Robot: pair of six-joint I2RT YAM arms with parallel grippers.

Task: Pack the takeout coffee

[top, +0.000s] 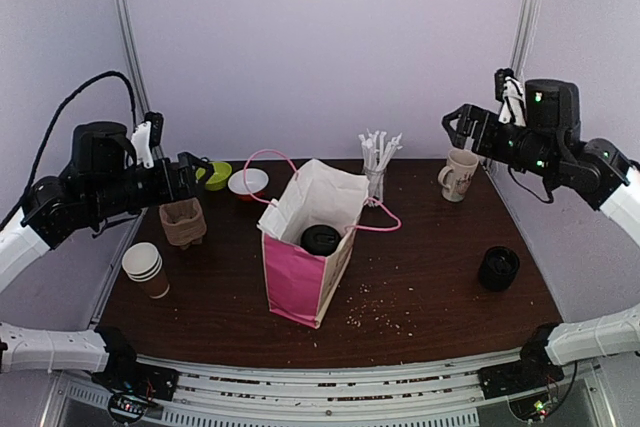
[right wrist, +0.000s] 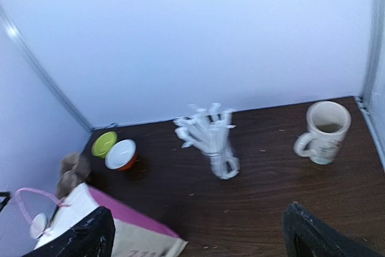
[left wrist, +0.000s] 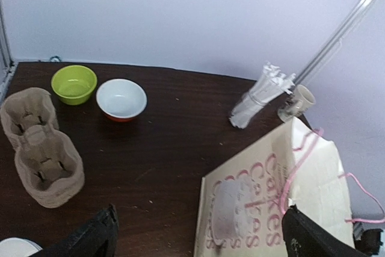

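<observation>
The takeout coffee (top: 320, 239) stands inside the open pink-and-white paper bag (top: 300, 277); only its round black lid shows over the bag's rim. My left gripper (top: 196, 173) hovers open and empty, high over the table's left side, well left of the bag. In the left wrist view its fingers (left wrist: 96, 239) frame the bag's printed side (left wrist: 264, 209). Raised at the far right, above the mug, my right gripper (top: 452, 130) is open and holds nothing. Below its fingers (right wrist: 325, 236), the right wrist view takes in the bag's corner (right wrist: 114, 233).
A stack of lidless brown cups (top: 146, 269) and a cardboard cup carrier (top: 182, 222) sit at the left. A green bowl (top: 216, 174), a white bowl (top: 248, 183), a glass of wrapped straws (top: 377, 165) and a mug (top: 460, 175) line the back. A black lid stack (top: 498, 268) stands right.
</observation>
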